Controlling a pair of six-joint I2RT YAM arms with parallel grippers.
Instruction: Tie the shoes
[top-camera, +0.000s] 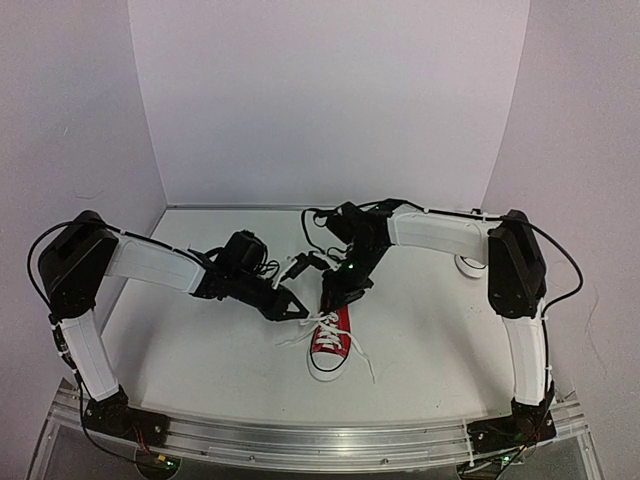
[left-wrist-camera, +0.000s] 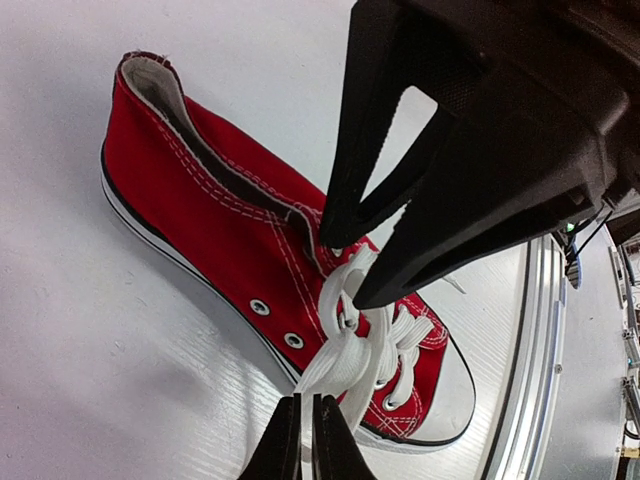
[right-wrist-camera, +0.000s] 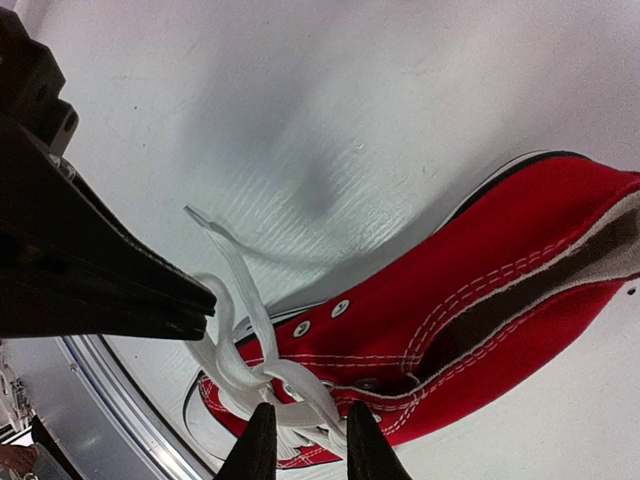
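Mid-knot on red shoe (top-camera: 330, 338), desk (top-camera: 200, 350) centre, toe toward 6 o'clock. Left gripper (left-wrist-camera: 305, 402) pinching lace (left-wrist-camera: 345, 352) loop at shoe's 10 o'clock. Right gripper (right-wrist-camera: 310, 408) narrowly parted astride crossing at 12. Next, probably: clamp other strand, pull apart to cinch.

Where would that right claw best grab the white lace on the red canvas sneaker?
Probably the white lace loop standing up over the tongue of the red canvas sneaker. The right gripper should come down from above, straddling it: the strand rises clear of the canvas there, and the left gripper pinches the neighbouring strands taut.
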